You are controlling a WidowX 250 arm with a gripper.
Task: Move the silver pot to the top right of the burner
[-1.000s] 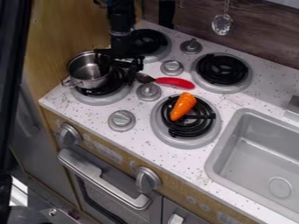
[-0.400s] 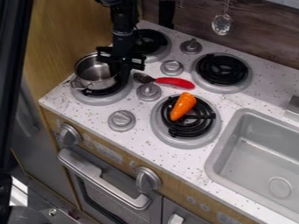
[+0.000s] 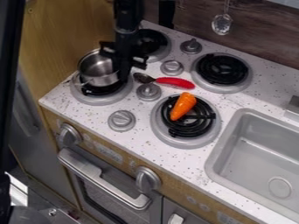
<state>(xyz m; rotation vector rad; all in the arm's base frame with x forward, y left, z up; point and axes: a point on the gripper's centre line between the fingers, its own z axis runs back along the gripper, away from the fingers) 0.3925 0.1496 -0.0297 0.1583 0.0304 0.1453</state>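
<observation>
Silver metal catches the light on the pot (image 3: 99, 80), which has shifted since the earliest frame towards the back edge of the bench (image 3: 88, 114) and a little away from its left edge. It is over the back part of the burner (image 3: 105, 100) nearest the bench's left corner, and more of that burner's front coil shows now. The black gripper (image 3: 123, 63) has moved the same way and hangs at the pot's right side; how far open it is, and whether it has hold of the pot, I cannot tell. It hides the pot's right side, and the pot covers the back of the coil. The arm (image 3: 128, 17) runs off the top edge of the view and partly blocks the rear burner (image 3: 165, 51). The carrot (image 3: 182, 106) and red-handled spoon (image 3: 174, 82) lie where they were.
</observation>
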